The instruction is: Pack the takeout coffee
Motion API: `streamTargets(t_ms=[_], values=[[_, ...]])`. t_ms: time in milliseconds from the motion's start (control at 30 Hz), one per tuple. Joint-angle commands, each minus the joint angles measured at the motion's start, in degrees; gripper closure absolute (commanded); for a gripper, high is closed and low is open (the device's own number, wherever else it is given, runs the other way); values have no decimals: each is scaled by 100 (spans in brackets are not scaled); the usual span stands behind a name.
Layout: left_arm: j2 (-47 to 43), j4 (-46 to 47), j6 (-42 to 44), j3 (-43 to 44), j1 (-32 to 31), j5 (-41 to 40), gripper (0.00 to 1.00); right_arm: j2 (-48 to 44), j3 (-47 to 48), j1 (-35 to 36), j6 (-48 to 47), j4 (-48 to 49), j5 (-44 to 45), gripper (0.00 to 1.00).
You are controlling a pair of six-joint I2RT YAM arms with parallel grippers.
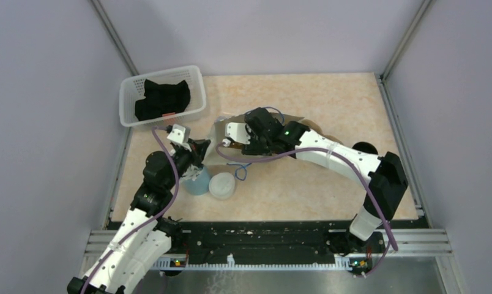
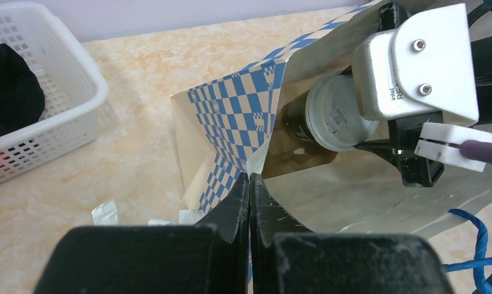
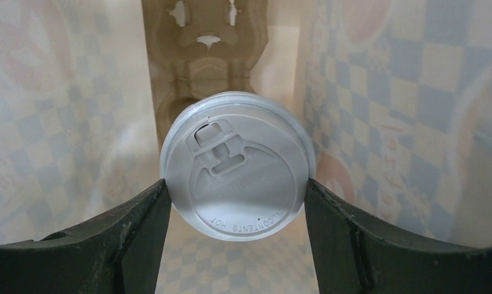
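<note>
Evidently the left gripper [image 2: 249, 187] pinches the paper bag [image 2: 231, 116] rim to hold it open while the right gripper [image 3: 236, 187] clasps the takeout coffee [image 3: 243, 153] inside.

The left gripper [image 1: 202, 147] sits at the paper bag's [image 1: 226, 124] edge, with a light blue cup [image 1: 197, 182] and a white lid [image 1: 222, 185] just in front of it.

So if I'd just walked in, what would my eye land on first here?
Probably the takeout coffee, its grey-white lid clasped by the right hand deep inside a blue-checked paper bag standing upright mid-table. The left hand pinches the bag's open edge. A white basket holding black cloth sits at the table's far left corner.
</note>
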Motion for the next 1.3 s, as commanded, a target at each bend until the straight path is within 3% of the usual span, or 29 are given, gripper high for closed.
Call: streamTargets(t_ms=[0,133,433,1033,1267], values=[[-44,-236,102,82,-19,-59,100,-27,-1,-30,232,-78,-215,83],[-33,-406,109,115,-12,-209,100,-224,-405,-34,316,101,-205,83],[74,-465,70,195,-16,-196,100,-76,-812,-105,177,1087,759,83],[23,-702,108,274,-14,-269,100,-656,-1338,-353,399,1840,115,84],[30,-710,169,289,-15,-327,100,-364,-1385,-512,370,2238,-149,84]])
